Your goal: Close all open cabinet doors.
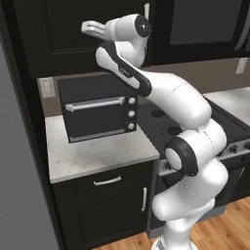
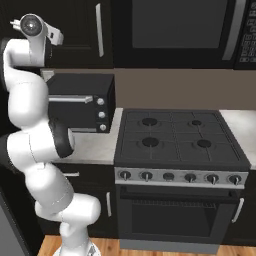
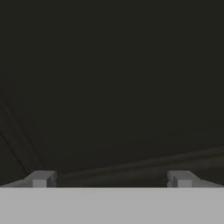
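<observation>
Cabinet doors appear at two heights around the arm. Nearest, under the marble counter, a lower cabinet door with a short vertical handle sits flush below a drawer front; in the right base view the arm covers most of it. On the counter stands a black toaster oven, and to its right the gas stove, which the left base view cuts off behind the arm. Farther up, the upper cabinet door is black with a slim silver handle near its right edge; the left base view shows only the top of that handle behind the arm's wrist. It looks closed, and its left edge is clear of the arm. The gripper is raised in front of this door, and the hand view shows a dark panel surface very close, too dark to read details. The two fingertips stand wide apart with nothing between them, so the claw is open. Whether it touches the door I cannot tell. A microwave hangs above the stove.
</observation>
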Tool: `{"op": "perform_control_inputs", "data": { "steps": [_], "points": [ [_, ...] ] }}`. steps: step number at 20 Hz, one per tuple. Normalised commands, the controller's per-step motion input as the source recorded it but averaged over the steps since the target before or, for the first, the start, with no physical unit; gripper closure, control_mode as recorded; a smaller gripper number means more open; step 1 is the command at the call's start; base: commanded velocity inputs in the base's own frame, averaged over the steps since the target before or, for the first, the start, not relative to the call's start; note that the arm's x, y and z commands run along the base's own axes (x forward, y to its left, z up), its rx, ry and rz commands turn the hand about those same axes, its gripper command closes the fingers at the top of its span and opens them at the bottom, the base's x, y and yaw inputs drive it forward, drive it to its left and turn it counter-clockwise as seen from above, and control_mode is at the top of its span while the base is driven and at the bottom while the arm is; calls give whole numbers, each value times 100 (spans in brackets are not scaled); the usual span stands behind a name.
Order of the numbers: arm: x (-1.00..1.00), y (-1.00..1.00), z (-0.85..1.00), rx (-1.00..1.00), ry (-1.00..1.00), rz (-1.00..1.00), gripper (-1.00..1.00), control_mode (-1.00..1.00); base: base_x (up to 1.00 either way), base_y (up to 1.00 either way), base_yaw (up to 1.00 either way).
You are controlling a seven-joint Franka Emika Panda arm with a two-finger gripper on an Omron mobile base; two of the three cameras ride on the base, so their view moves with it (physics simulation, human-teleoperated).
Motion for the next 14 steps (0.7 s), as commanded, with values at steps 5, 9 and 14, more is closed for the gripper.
{"op": "perform_control_inputs", "data": {
  "steps": [5,9,14],
  "points": [
    [-100,-16,19,0,0,9,-100,-100,0,0,0],
    [-100,-28,6,0,0,10,-100,-100,0,0,0],
    [-100,-44,0,0,0,11,-100,-100,0,0,0]
  ]
}}
